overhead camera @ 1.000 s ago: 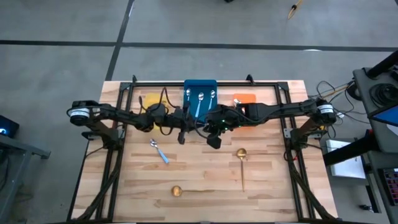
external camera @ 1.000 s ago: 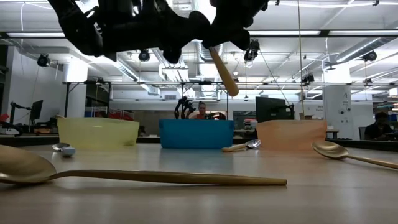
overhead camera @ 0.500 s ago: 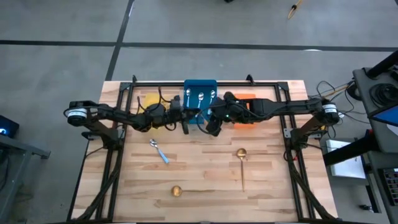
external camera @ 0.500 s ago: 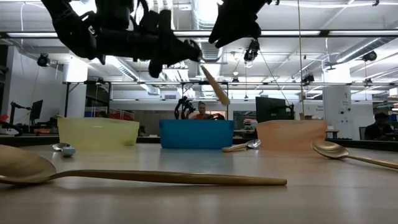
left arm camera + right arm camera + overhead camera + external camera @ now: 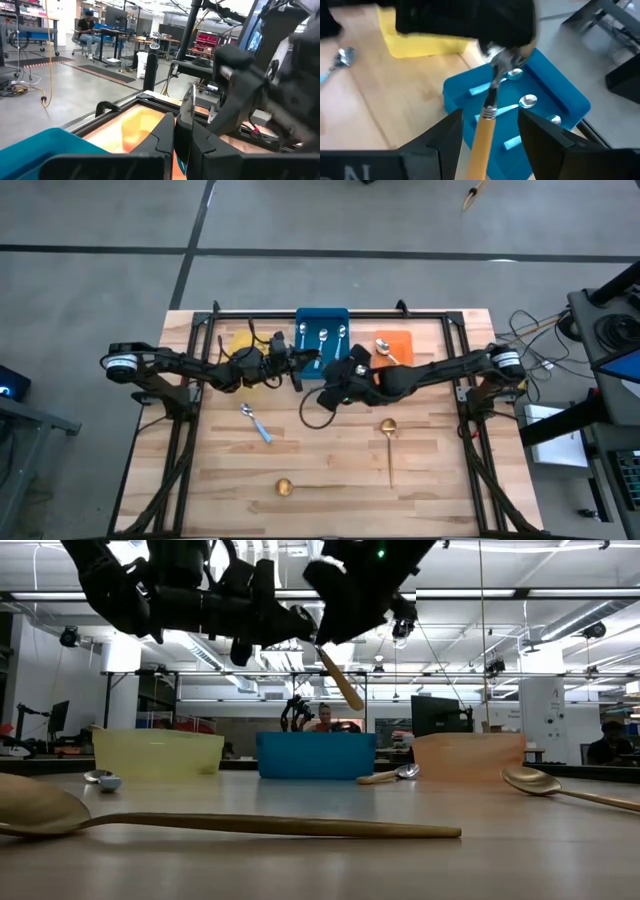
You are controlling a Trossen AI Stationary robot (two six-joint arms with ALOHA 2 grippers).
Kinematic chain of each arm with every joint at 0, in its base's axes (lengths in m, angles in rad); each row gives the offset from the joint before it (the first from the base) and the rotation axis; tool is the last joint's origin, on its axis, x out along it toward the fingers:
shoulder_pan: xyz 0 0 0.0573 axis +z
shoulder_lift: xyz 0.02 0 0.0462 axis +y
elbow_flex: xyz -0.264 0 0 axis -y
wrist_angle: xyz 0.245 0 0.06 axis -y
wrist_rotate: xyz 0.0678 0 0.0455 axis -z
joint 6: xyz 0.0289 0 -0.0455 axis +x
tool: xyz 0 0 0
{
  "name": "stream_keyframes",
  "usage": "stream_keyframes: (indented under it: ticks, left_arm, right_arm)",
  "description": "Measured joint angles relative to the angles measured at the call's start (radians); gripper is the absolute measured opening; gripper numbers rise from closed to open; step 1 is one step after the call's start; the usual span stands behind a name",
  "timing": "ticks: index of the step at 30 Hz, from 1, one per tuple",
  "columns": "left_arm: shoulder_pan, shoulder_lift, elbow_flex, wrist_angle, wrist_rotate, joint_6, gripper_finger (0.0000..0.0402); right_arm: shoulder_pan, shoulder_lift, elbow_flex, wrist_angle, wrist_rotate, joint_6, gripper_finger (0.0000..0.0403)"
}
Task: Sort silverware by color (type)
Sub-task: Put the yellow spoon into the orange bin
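High view: your right gripper [image 5: 334, 385] sits at centre frame, just below the blue bin [image 5: 322, 320]; a second ago it hung lower. Your left gripper [image 5: 297, 365] waits beside it at the blue bin's lower left. Three blue-handled spoons [image 5: 325, 340] lie in that bin. One orange-handled spoon [image 5: 384, 351] lies in the orange bin [image 5: 396, 338]. Yellow bin [image 5: 241, 340] at upper left. On the table: one blue-handled spoon [image 5: 255, 423], lower left, and two gold spoons [image 5: 388, 442], lower centre and right.

Low view: you see the held orange-handled spoon [image 5: 340, 678] at upper centre, long axis diagonal, handle end pointing down-right. A second ago it was right of there.

Right wrist view: your right fingers [image 5: 445, 135] are open around the orange handle [image 5: 484, 135]; its silver bowl [image 5: 507, 59] points away, over the blue bin.

Left wrist view: your left fingers [image 5: 165, 137] are closed on the spoon's silver bowl end.
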Motion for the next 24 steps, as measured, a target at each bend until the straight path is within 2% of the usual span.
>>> stream_keyframes:
  ticks: [8,13,24]
  left_arm:
    - [0.0,-0.001,-0.002,0.001,0.0,0.0,0.0]
    - [-0.001,-0.005,-0.002,0.002,0.0,-0.008,0.0]
    - [0.001,-0.007,-0.002,0.005,0.015,-0.024,0.0]
  right_arm:
    - [-0.007,0.046,0.002,0.099,0.05,-0.015,0.0178]
    - [-0.009,0.054,0.001,0.114,0.11,-0.016,0.0159]
    - [-0.017,0.06,0.001,0.131,0.105,0.005,0.0033]
